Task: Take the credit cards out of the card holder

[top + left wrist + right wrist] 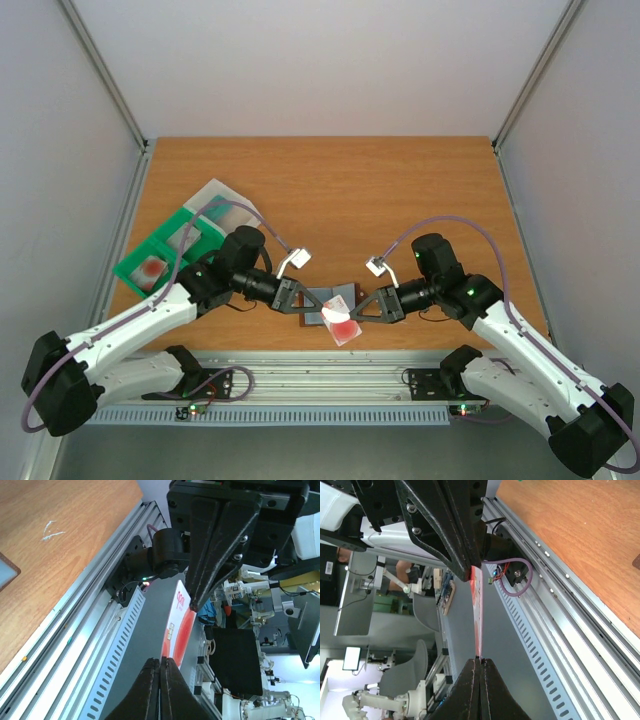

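— What do the jaws hold at this moment?

— The left gripper [160, 662] has its jaws pressed together on one end of the red card [178, 625]. The right gripper [480, 664] pinches the opposite end in the same way. No gap shows in either pair. The card hangs between them in the air, its printed face up.

— So it is out of the card holder?

— I judge yes. In the wrist views nothing brown is around the card, and its printed face is bare from one gripper to the other. The card holder [322, 297] lies on the desk [330, 190] just behind the card, between the two grippers, near the middle of the near edge. Whether the card touches it, I cannot tell from above.

— And the teal card?

— I cannot find it anywhere. It may be inside the holder, but the holder is small in the top view and partly hidden by the fingers, so I do not say so.

— How far along are we, then?

— About half, in my opinion. One card is free but not yet put down, and one gripper must let go first. The second card must be found and pulled out. The green tray [133, 265] sits at the left edge of the desk, well apart.
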